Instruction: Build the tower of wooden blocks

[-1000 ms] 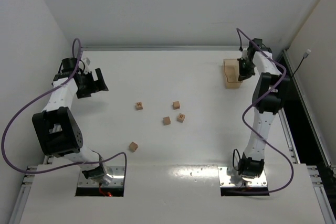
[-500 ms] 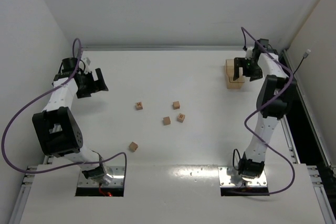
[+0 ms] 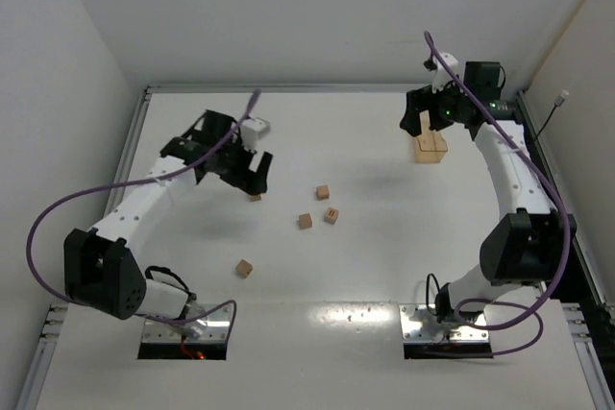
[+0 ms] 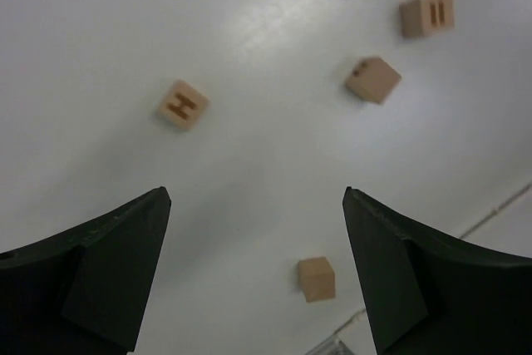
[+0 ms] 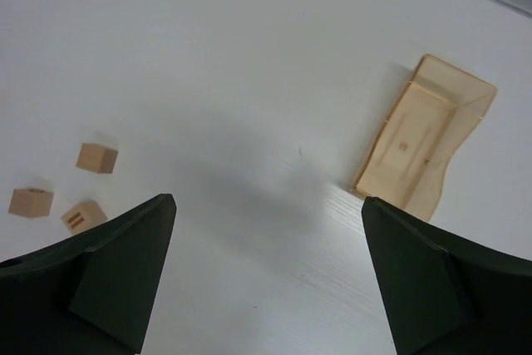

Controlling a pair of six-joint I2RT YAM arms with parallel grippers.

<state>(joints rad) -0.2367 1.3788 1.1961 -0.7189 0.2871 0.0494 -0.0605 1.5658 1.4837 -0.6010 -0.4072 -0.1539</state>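
Note:
Several small tan wood blocks lie loose on the white table: one marked H [image 3: 255,197] [image 4: 182,104], one with two bars [image 3: 331,215] [image 4: 426,14], a plain one [image 3: 305,221] [image 4: 373,79], one farther back [image 3: 323,192], and one alone near the front [image 3: 244,268] [image 4: 317,278]. No tower is in view. My left gripper [image 3: 255,178] [image 4: 256,197] hovers open just behind the H block, with nothing between its fingers. Open and empty too, my right gripper [image 3: 411,122] [image 5: 268,201] hangs above the table left of the wooden tray.
A pale wooden open tray [image 3: 430,146] [image 5: 424,143] sits at the back right. White walls close in the table on the left, back and right. Both arm bases stand at the near edge.
My left arm swung from the far left to over the blocks. The right gripper opened and drew back to the left, away from the tray.

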